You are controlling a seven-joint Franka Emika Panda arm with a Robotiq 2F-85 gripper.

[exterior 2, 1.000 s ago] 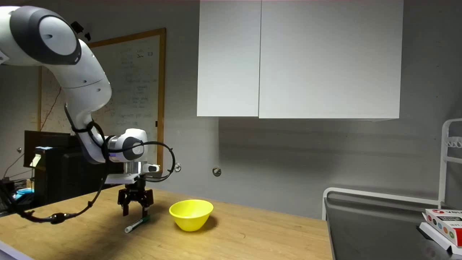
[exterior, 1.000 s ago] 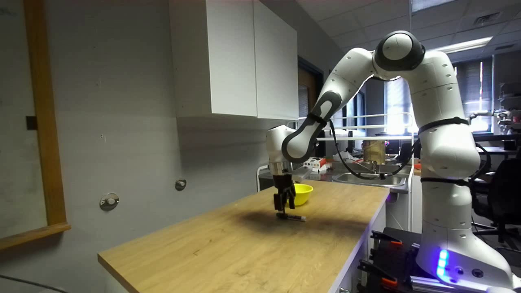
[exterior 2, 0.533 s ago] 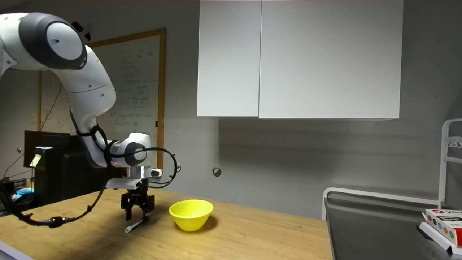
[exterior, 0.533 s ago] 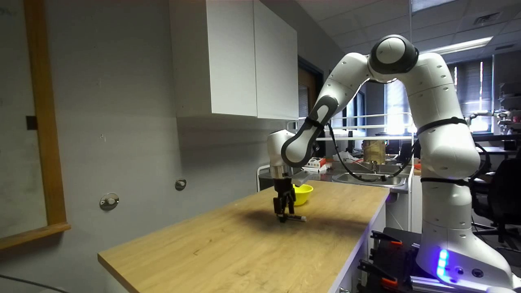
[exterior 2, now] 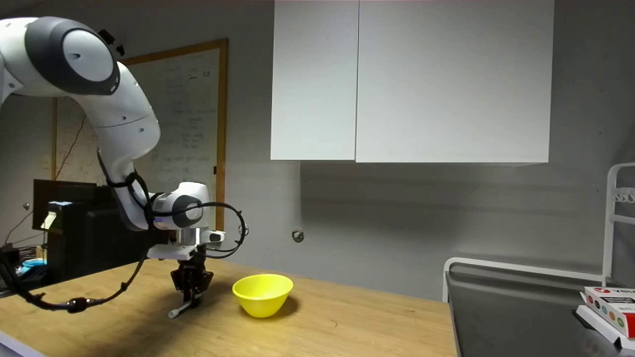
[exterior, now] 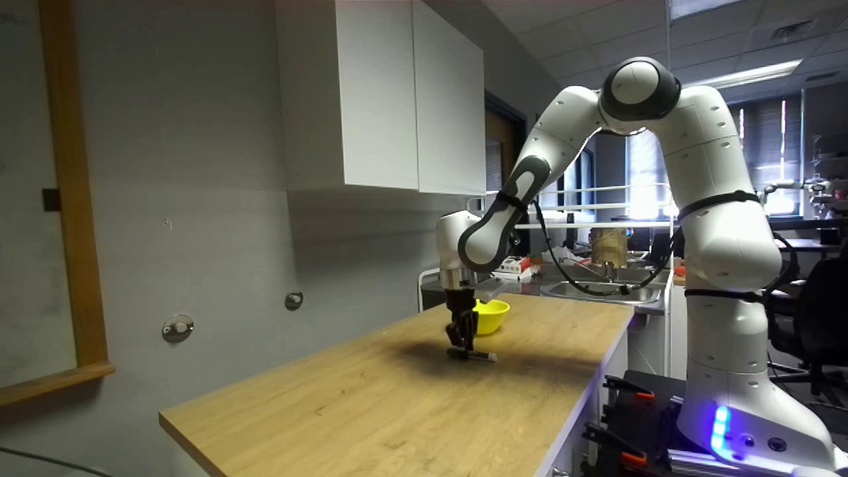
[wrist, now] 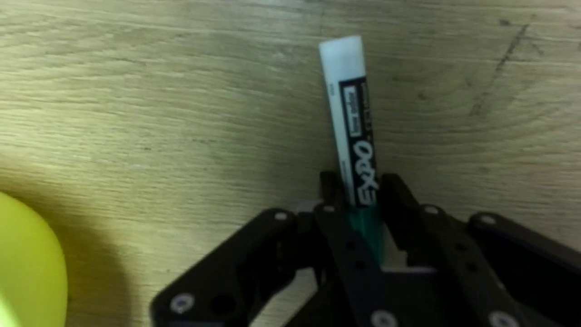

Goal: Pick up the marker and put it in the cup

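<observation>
- Wrist view: one marker (wrist: 356, 145), Expo-lettered, white-ended, green cap (wrist: 368, 227) partly hidden among the jaws.
- Position: low and near-level, at or just above the desk (exterior 2: 357, 327); contact too unclear to tell. White end (exterior 2: 173, 313) to the near left in an exterior view; cap at the other end, obscured there.
- Hold: jaws drawn in on both flanks, pinching the marker close to the join of body and cap. Set crosswise to the length, presumably for a firm squeeze over the narrow width. Pointed downward in both exterior views, apt for a thin article lying low.
- Receptacle: one yellow cup (exterior 2: 260, 303), upright on the desk, wide mouth up and ready, right of the marker in an exterior view, apart from the jaws. Probably stationed near for a short carry and a drop from above.
- Stage, by judgement: grasp made, lift and placing outstanding.
- Next need: a rise above the cup's rim before any move right, with risk of catching the sideways body on the way.
</observation>
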